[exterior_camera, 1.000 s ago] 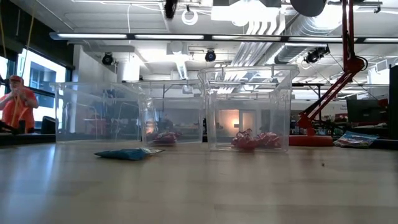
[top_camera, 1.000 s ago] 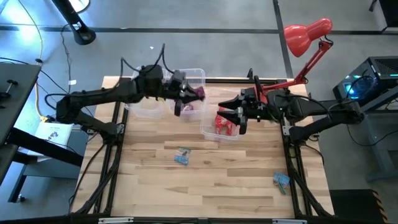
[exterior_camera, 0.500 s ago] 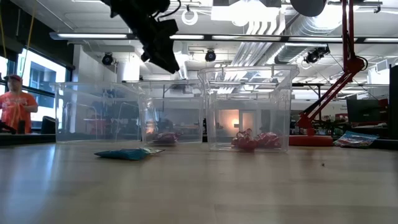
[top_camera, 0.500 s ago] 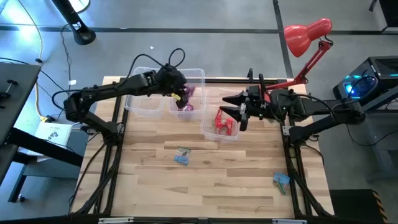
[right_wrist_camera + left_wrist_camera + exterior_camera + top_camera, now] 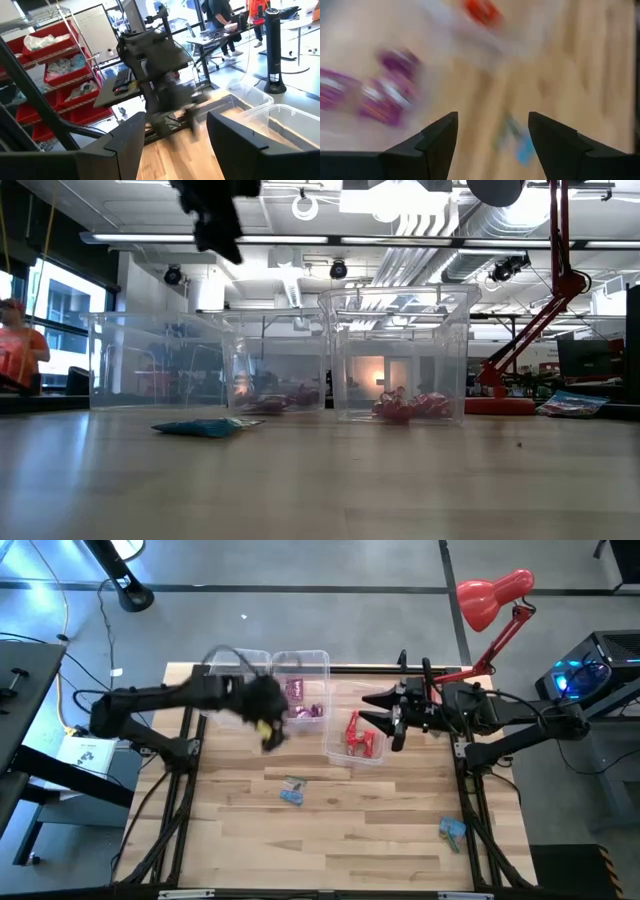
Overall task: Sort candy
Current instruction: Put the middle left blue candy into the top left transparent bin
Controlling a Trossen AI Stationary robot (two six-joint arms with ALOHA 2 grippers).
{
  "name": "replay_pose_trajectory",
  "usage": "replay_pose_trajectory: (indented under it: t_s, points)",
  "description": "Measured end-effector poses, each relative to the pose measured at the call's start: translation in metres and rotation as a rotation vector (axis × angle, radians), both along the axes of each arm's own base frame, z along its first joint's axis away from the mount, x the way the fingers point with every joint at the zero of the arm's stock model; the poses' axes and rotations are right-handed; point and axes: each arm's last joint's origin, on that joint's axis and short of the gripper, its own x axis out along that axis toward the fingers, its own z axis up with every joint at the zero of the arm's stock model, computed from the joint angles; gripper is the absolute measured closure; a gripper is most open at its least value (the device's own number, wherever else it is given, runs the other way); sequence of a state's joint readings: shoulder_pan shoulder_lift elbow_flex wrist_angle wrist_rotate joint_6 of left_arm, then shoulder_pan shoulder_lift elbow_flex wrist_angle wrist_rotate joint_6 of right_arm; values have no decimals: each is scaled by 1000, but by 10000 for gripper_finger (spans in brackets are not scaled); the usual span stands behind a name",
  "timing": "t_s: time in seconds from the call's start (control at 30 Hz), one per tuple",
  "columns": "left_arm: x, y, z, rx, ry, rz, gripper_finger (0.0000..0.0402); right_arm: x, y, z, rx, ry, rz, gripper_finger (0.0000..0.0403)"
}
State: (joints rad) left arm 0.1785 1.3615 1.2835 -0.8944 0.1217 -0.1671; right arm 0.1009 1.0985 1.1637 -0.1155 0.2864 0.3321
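Three clear bins stand at the table's far side. The middle bin (image 5: pixel 318 660) holds purple-pink candy (image 5: pixel 304 702) and the nearer right bin (image 5: pixel 338 754) holds red candy (image 5: pixel 360 736). The left bin (image 5: pixel 160 360) is largely hidden by my left arm in the high view. One light blue candy (image 5: pixel 292 790) lies mid-table and another (image 5: pixel 452 830) near the right front. My left gripper (image 5: pixel 268 730) is open, tipped downward, above the table just near-left of the middle bin, with nothing between its fingers (image 5: pixel 440 140). My right gripper (image 5: pixel 384 720) hovers open and level above the red-candy bin.
A red desk lamp (image 5: pixel 495 595) stands off the table's far right corner. Bare wood fills the table's near half around the two blue candies. A person (image 5: pixel 18 345) in an orange top shows in the room beyond, far from the arms.
My left gripper, which held a purple-pink candy over the middle bin, has let it go. The candy now lies in that bin. The gripper has tipped downward and swung toward the table's near-left, out past the bin's near wall. My right gripper has kept still.
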Motion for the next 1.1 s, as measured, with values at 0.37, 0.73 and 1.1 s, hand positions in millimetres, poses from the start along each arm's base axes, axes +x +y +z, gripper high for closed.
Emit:
replay_pose_trajectory:
  t_s: [0.37, 0.73, 1.1]
  points:
    - [-13, -133, -65, 268, 37, -272, 167, -1, -4, -8, 4, 85, -17, 192]
    - [26, -125, -128, 191, 31, -320, 154, -2, -15, -16, 50, 157, -68, 192]
    - [44, -110, -203, 170, 313, -283, 137, -2, -15, -20, 65, 192, -74, 192]
